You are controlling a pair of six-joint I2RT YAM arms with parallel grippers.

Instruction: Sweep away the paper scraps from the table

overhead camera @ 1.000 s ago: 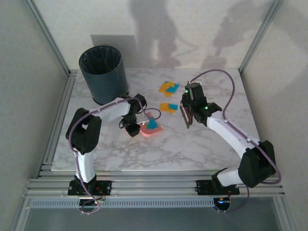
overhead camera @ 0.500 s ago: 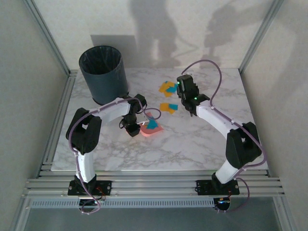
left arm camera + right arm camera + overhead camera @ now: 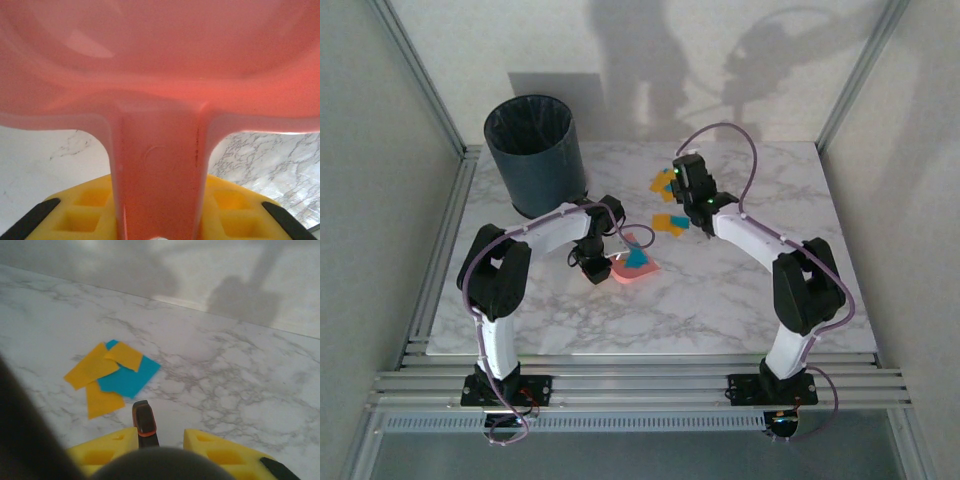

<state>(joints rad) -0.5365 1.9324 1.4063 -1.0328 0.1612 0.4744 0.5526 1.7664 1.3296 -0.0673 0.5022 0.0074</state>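
Lying flat on the tabletop (image 3: 240,390), the paper scraps (image 3: 112,372) sit just ahead and left of the right fingers (image 3: 107,447), which pinch what may be a brush handle (image 3: 144,425); the left fingers (image 3: 85,210) clamp the pink dustpan (image 3: 160,100) farther left.

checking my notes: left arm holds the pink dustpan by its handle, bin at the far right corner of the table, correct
No: the bin stands at the far left corner of the table, as the top external view shows. The left fingers do hold the pink dustpan by its handle.
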